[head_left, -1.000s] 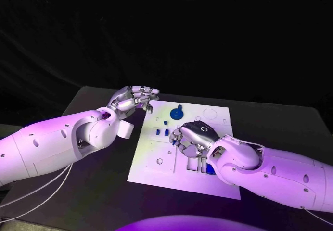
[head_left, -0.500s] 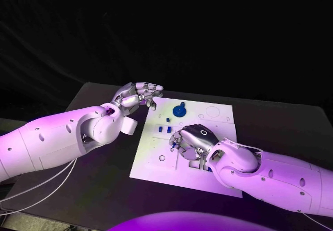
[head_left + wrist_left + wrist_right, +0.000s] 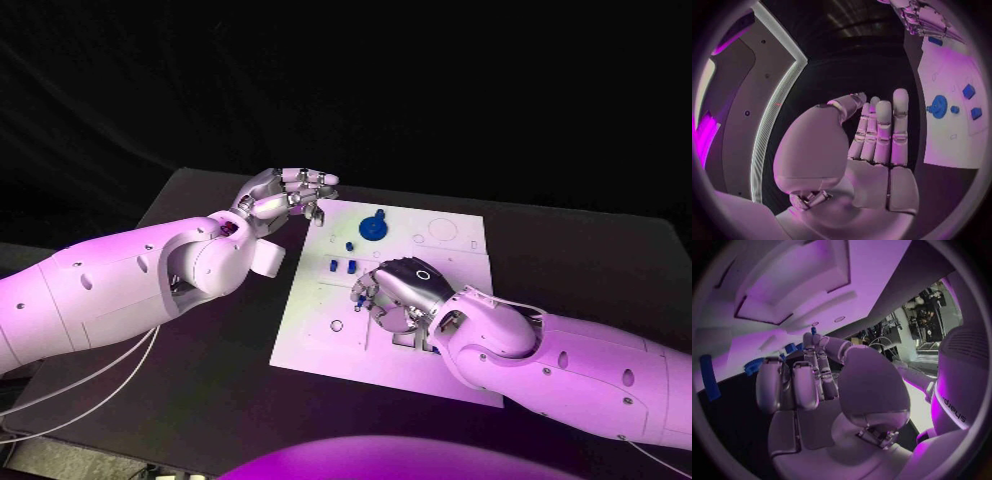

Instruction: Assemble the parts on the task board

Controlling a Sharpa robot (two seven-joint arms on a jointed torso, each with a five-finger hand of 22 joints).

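Note:
The white task board [image 3: 450, 262] lies mid-table. A round blue part [image 3: 372, 228] sits near its far edge, with small blue parts [image 3: 339, 267] just nearer. My right hand [image 3: 397, 295] is over the board's middle, its fingers curled above the surface. In the right wrist view that hand [image 3: 817, 385] has its fingers curled in, and a small blue bit [image 3: 814, 331] shows by its fingertips; whether it is pinched is unclear. My left hand [image 3: 289, 193] hovers at the board's far left corner and holds nothing [image 3: 873, 145]. The round part [image 3: 939, 106] and blue blocks [image 3: 969, 91] lie beside it.
The black table [image 3: 577, 260] reaches out around the board on all sides. Another blue part [image 3: 433, 348] peeks out from under my right wrist near the board's front. Shallow recesses mark the board [image 3: 873, 270] above my right hand.

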